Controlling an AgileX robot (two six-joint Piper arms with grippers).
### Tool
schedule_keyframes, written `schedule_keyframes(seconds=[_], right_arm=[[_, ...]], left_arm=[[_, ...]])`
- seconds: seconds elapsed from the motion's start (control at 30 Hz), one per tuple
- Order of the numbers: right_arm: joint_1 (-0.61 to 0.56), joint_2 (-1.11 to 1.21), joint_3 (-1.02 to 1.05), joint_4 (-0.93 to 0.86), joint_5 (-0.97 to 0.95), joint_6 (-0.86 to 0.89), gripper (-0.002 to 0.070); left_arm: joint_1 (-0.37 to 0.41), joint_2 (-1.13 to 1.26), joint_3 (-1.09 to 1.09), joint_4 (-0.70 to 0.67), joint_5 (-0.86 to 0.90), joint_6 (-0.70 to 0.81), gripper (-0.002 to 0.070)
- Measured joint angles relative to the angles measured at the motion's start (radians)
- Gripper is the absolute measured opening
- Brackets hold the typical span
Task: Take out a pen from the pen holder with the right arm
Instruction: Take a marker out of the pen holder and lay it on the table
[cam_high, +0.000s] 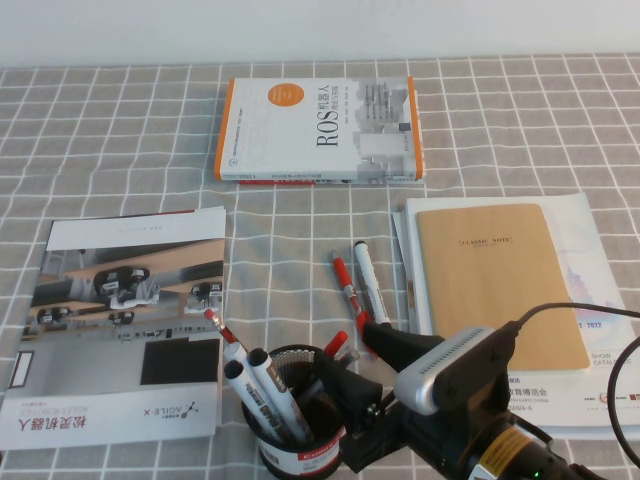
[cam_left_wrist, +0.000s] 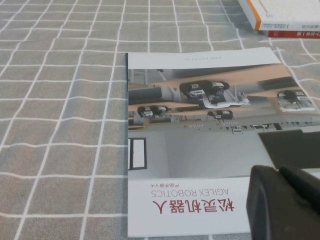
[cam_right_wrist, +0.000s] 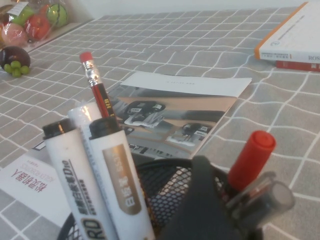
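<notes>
A black mesh pen holder (cam_high: 300, 455) stands at the table's near edge. It holds three white markers (cam_high: 262, 385), a red pencil (cam_high: 218, 327), a red-capped pen (cam_high: 336, 343) and a clear-capped pen (cam_right_wrist: 265, 197). My right gripper (cam_high: 350, 352) is at the holder's right rim, open. Its two black fingers stand apart on either side of the red-capped pen (cam_right_wrist: 252, 155). One finger (cam_right_wrist: 200, 210) sits against the mesh, and the other is hidden in the right wrist view. My left gripper (cam_left_wrist: 279, 170) hangs shut short of the AgileX brochure (cam_left_wrist: 200, 150), holding nothing.
Two loose pens (cam_high: 355, 283) lie on the checked cloth just beyond the holder. The brochure (cam_high: 125, 320) lies to the left, a tan notebook (cam_high: 495, 280) on papers to the right, and a ROS book (cam_high: 320, 128) at the back. Toy fruit (cam_right_wrist: 25, 25) sits far off.
</notes>
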Motion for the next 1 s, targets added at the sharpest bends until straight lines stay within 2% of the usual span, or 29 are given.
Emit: schedule_keyframes(seconds=[0.27, 0.73, 1.0], right_arm=[[0.0, 0.0, 0.0, -0.004, 0.0, 0.002, 0.0366], [0.0, 0.0, 0.0, -0.025, 0.0, 0.018, 0.0358], [0.0, 0.0, 0.0, -0.032, 0.0, 0.03, 0.033]], left_arm=[[0.0, 0.0, 0.0, 0.0, 0.0, 0.0, -0.0003], [0.0, 0.0, 0.0, 0.0, 0.0, 0.0, -0.0003], [0.0, 0.0, 0.0, 0.0, 0.0, 0.0, -0.0003]])
